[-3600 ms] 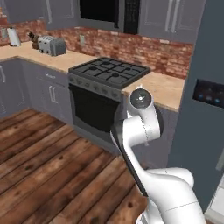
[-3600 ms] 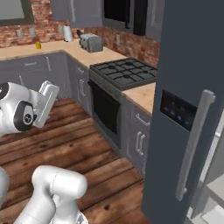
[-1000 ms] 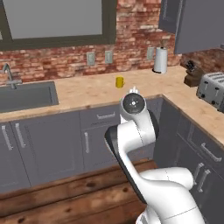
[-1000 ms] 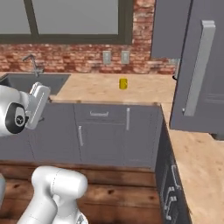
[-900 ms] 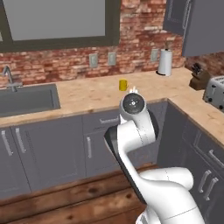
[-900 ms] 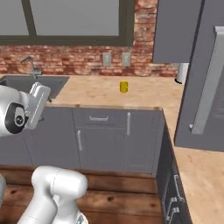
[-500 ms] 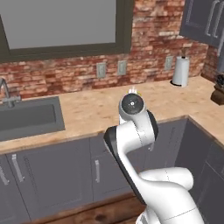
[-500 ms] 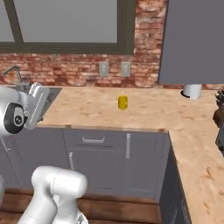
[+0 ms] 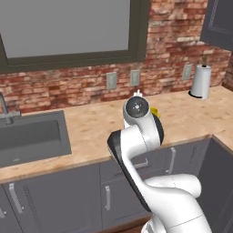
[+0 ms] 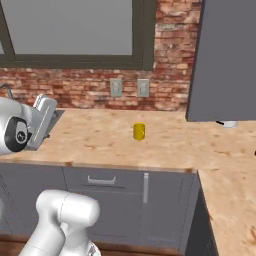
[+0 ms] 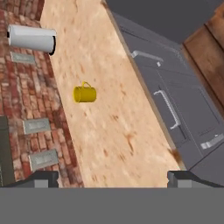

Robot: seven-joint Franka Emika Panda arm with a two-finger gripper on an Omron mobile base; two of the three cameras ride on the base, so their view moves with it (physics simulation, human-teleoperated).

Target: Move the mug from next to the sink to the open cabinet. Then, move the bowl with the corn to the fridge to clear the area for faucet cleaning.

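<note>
My arm is folded up tight over the base, elbow bent sharp, wrist raised to about counter height. Gripper (image 11: 113,178) aims forward and down at the countertop, rolled sideways. Its 2 fingertips (image 11: 43,178) stand wide apart at the bottom of the hand view, jaws spread full, nothing between them. No contact with anything.

Small plain yellow mug (image 10: 139,131) upright on the light wood-look countertop (image 10: 150,145), below two grey wall outlets (image 10: 129,88) on the red brick wall (image 10: 100,95). Flat grey cabinet door (image 10: 225,60) hangs at right. White robot arm (image 10: 22,131) at left edge, well apart from mug.
</note>
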